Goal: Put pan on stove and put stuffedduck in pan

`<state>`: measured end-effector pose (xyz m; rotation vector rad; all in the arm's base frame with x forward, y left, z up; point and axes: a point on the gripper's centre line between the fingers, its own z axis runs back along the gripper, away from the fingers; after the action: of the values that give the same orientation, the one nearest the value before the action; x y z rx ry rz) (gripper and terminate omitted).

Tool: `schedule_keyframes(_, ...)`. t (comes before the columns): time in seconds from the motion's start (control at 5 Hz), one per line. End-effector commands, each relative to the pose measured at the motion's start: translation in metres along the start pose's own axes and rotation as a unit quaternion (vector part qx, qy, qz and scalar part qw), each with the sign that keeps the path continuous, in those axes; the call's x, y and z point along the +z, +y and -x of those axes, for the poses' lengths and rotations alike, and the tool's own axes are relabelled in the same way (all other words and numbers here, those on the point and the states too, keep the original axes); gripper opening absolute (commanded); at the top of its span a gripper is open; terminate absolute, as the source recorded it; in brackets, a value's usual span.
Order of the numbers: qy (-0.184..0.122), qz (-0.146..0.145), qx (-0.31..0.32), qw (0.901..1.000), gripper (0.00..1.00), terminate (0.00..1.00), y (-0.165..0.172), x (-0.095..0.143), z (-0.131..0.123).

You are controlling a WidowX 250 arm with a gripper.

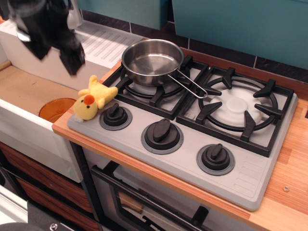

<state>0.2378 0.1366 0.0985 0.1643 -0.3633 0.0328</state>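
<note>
Step in hand: the second one. The first half of the task reads as done, so what is left is fetching the duck.

Item 1. Gripper [57,52]: dark and motion-blurred, at the upper left, above the sink [29,91] and just up and left of the duck. Two dark fingers [71,58] point downward with a gap between them, so it looks parted. How wide cannot be told through the blur. It holds nothing and touches nothing visible.

Item 2. Duck [92,98]: small, yellow, orange beak. It lies on its side on the front left corner of the stove, just left of the leftmost knob [115,115], near the counter edge. Not in the pan.

Item 3. Pan [153,60]: shiny steel, upright and empty. It sits on the left burner grate [159,94], its wire handle pointing right toward the other burner.

Item 4. Stove [192,154]: light grey, with two black grates and three knobs. The right burner is bare.

Next move, by judgement: bring the fingers down on either side of the duck, close on its soft body, lift it, carry it right and release it over the pan. The toy lies near the edge, so a nudge could tip it off.
</note>
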Motion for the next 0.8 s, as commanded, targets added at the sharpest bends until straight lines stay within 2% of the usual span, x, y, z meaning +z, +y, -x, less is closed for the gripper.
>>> schedule_keyframes(0.0, -0.035, 0.007, 0.005, 0.9993, 1.0, 0.0, -0.013, -0.01, -0.005)
schedule_keyframes(0.2, -0.045, 0.011, -0.004, 0.9989, 1.0, 0.0, -0.02, -0.024, -0.011)
schedule_keyframes(0.4, -0.073, 0.023, -0.023, 0.9968, 1.0, 0.0, -0.02, -0.054, -0.011)
schedule_keyframes(0.6, -0.078, 0.025, -0.028, 0.9962, 1.0, 0.0, -0.025, -0.071, -0.007)
